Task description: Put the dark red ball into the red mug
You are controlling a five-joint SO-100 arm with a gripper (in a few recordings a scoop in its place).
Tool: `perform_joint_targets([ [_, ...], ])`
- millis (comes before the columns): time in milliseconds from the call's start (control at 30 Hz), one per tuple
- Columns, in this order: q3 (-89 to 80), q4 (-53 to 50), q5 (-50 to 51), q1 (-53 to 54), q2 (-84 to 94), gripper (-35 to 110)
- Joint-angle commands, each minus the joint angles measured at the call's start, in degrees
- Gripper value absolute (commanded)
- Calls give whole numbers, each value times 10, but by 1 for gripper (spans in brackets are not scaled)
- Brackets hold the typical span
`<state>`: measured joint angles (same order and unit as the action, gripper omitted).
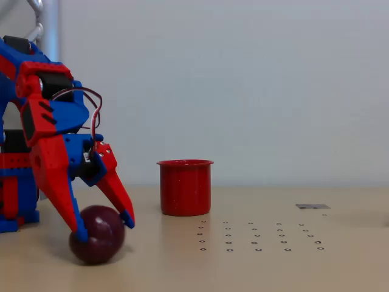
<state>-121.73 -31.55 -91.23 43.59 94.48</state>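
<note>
Fixed view, side-on at table height. The red-and-blue arm reaches down at the left of the picture, and its gripper [104, 226] straddles the dark red ball [96, 235], which rests on the tan table [273, 267] near the front left. One red finger [58, 188] meets the ball's upper left flank; the other [115, 191] comes down on its upper right, blue tip on the skin. The jaws stand at a narrow spread set by the ball's width, apparently closing on it (whether they already press firmly cannot be told from this angle).

The red mug [185, 187] stands upright to the right of the ball and farther back, well apart from it, mouth open and facing up. A grid of small ring marks [258, 237] lies on the table right of the mug's base.

Step in hand, as judged: the grasp. The ball has not left the table. The next move calls for a secure pinch below the ball's widest girth, since a glossy sphere may squirt out, then a lift high enough to clear the flared rim before travelling rightward over the mug.
</note>
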Motion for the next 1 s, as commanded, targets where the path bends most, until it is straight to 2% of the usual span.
perform_joint_targets([
  [0,45,-3,-7,11,9,22],
  [133,51,-5,4,15,6,20],
  [300,52,-8,11,21,10,36],
  [400,40,-22,-11,24,33,38],
  [633,22,-176,11,76,160,40],
  [833,-54,-293,-76,170,318,40],
  [967,-106,-340,-104,189,408,39],
])
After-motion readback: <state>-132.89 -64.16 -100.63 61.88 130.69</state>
